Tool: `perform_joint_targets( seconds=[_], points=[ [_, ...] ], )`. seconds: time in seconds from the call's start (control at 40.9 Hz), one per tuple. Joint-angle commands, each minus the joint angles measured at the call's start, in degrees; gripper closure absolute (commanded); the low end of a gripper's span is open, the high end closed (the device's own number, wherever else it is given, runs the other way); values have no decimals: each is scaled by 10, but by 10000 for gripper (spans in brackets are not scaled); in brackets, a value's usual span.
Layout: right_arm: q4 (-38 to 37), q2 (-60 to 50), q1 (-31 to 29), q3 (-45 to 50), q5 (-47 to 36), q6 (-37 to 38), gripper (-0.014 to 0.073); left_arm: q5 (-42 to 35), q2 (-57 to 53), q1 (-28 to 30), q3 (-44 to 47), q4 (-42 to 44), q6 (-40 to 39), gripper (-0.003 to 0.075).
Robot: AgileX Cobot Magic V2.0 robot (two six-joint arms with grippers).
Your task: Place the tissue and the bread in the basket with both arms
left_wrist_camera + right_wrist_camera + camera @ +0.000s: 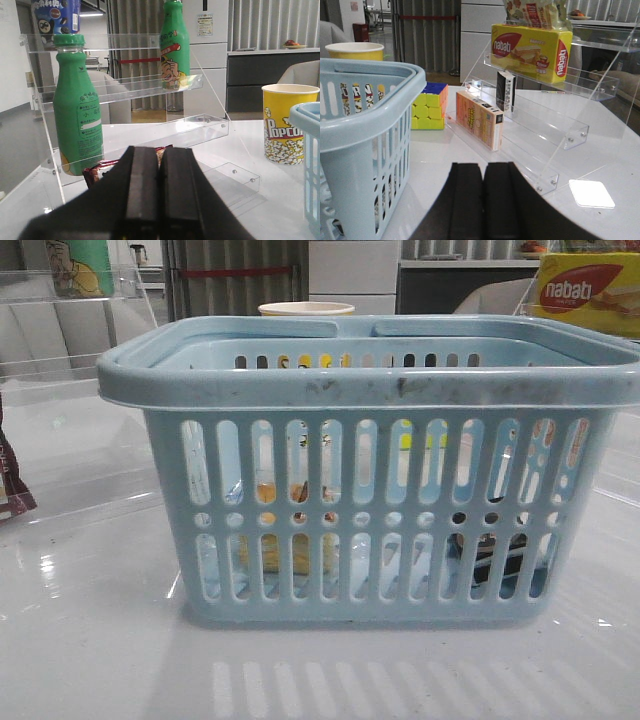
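The light-blue basket (370, 380) fills the front view. Through its slots I see the golden-brown bread (290, 552) lying inside at the left and the blackish tissue pack (490, 555) inside at the right. The basket's corner also shows in the left wrist view (307, 150) and its side in the right wrist view (365, 125). My left gripper (159, 160) is shut and empty, outside the basket by the clear shelf. My right gripper (483, 172) is shut and empty, beside the basket's other side. Neither gripper shows in the front view.
A clear acrylic shelf (130, 90) with green bottles (77, 105) and a maroon packet (100, 170) stands on the left. A popcorn cup (287, 122) is behind the basket. On the right are a clear shelf (555, 125), the nabati box (532, 50), a cube (430, 107) and an orange box (480, 120).
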Motion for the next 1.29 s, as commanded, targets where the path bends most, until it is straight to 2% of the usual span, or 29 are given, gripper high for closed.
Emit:
perform_joint_targets(
  seconds=[0.0, 0.488, 1.27],
  points=[
    [-55, -10, -3, -3, -62, 68, 536, -50, -9, 1, 3, -5, -4, 622],
    [-91, -10, -3, -3, -80, 108, 536, -50, -9, 1, 3, -5, -4, 622],
    [-96, -10, -3, -3, -82, 108, 536, -50, -9, 1, 3, -5, -4, 622]
  ],
)
